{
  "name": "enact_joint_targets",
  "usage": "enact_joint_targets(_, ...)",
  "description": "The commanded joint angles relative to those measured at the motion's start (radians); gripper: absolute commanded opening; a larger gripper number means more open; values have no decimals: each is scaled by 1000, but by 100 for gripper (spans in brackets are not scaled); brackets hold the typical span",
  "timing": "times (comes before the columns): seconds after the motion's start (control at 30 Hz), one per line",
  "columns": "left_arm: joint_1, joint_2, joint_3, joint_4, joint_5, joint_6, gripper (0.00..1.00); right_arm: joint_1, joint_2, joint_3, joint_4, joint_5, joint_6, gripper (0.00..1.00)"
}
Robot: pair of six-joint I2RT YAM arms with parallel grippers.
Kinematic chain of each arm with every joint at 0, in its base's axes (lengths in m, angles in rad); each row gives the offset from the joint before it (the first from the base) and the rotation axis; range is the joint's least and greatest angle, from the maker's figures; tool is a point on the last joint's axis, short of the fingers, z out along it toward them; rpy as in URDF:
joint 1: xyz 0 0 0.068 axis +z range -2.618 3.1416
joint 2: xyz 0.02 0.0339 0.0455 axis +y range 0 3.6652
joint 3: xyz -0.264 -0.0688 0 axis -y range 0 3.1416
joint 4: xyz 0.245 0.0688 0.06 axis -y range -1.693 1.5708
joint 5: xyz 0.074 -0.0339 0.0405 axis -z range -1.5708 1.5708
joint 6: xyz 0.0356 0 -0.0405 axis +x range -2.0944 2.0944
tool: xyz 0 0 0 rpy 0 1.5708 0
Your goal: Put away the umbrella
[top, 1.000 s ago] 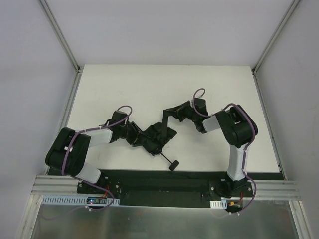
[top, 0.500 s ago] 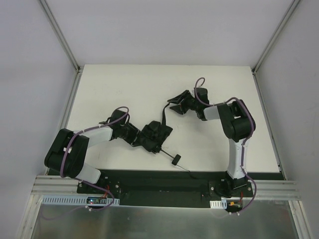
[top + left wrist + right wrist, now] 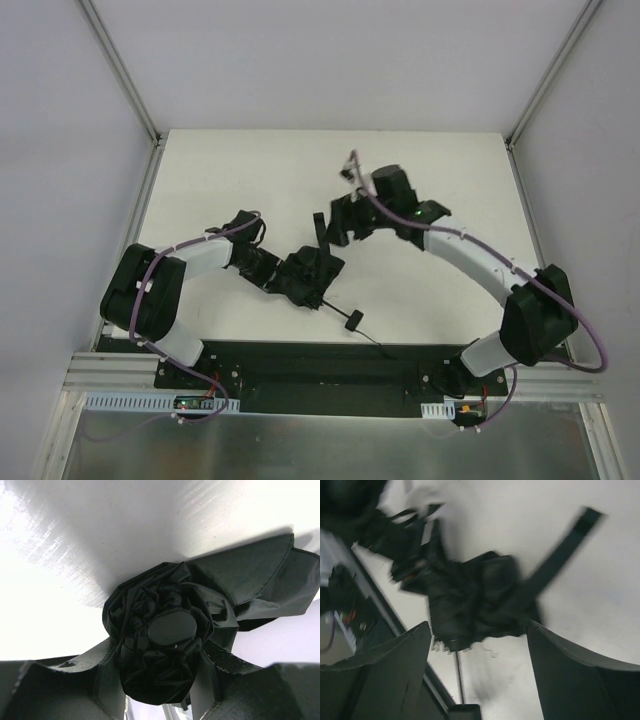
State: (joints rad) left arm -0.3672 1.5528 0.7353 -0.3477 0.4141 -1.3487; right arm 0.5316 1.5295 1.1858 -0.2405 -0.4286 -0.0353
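Note:
The black umbrella point(image 3: 312, 272) lies folded on the white table as a crumpled bundle. Its thin shaft runs toward the near edge and ends in a small handle point(image 3: 352, 320). My left gripper point(image 3: 280, 276) is shut on the bundle's left end. In the left wrist view the canopy point(image 3: 165, 645) fills the gap between both fingers point(image 3: 106, 680). The umbrella's strap point(image 3: 320, 228) sticks out toward the back. Just right of the strap, my right gripper point(image 3: 340, 220) stands open and holds nothing. In the blurred right wrist view, the bundle point(image 3: 475, 600), strap point(image 3: 565, 550) and shaft point(image 3: 459, 675) lie beyond its spread fingers point(image 3: 395, 670).
White table point(image 3: 250, 180) with grey walls on the left, back and right. A black strip point(image 3: 320, 355) runs along the near edge by the arm bases. The right arm's elbow point(image 3: 535, 315) reaches out to the near right.
My right gripper opened and let go of the strap it was pulling taut. The strap dropped back toward the bundle, and the right arm's elbow swung out to the right. The left grip is unchanged.

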Motion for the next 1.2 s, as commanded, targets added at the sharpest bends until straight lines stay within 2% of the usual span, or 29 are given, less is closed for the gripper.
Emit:
enact_joint_targets(0.0, -10, 69, 50, -249, -100, 3, 0, 290, -45, -66, 28, 75, -225, 79)
enact_joint_targets(0.1, -10, 96, 72, -286, -107, -4, 0, 407, 15, -65, 92, 151, -264, 80)
enact_joint_targets(0.23, -12, 133, 101, -321, -97, -3, 0, 501, 105, -58, 151, 289, -330, 80)
enact_joint_targets(0.43, -12, 168, 128, -352, -54, -10, 0, 550, 227, -28, 202, 349, -370, 79)
enact_joint_targets(0.57, -12, 176, 141, -364, -29, -27, 0, 576, 300, -26, 207, 413, -374, 74)
enact_joint_targets(0.63, -12, 179, 145, -367, -15, -33, 0, 590, 326, -23, 205, 500, -359, 66)
enact_joint_targets(0.73, -12, 167, 144, -372, -18, -68, 0, 599, 354, -46, 213, 583, -322, 44)
enact_joint_targets(0.87, -12, 142, 154, -372, -38, -86, 0, 591, 391, -100, 216, 561, -244, 19)
enact_joint_targets(0.93, -12, 135, 165, -366, -41, -84, 0, 581, 393, -156, 236, 518, -206, 1)
enact_joint_targets(0.97, -12, 127, 167, -363, -52, -83, 1, 576, 390, -176, 266, 489, -190, 0)
enact_joint_targets(1.03, -9, 113, 168, -347, -67, -76, 21, 556, 380, -219, 300, 389, -164, 0)
enact_joint_targets(1.1, -1, 90, 165, -323, -86, -61, 54, 525, 382, -255, 328, 309, -135, 0)
enact_joint_targets(1.17, 13, 40, 147, -260, -101, -29, 76, 492, 383, -275, 351, 219, -120, 0)
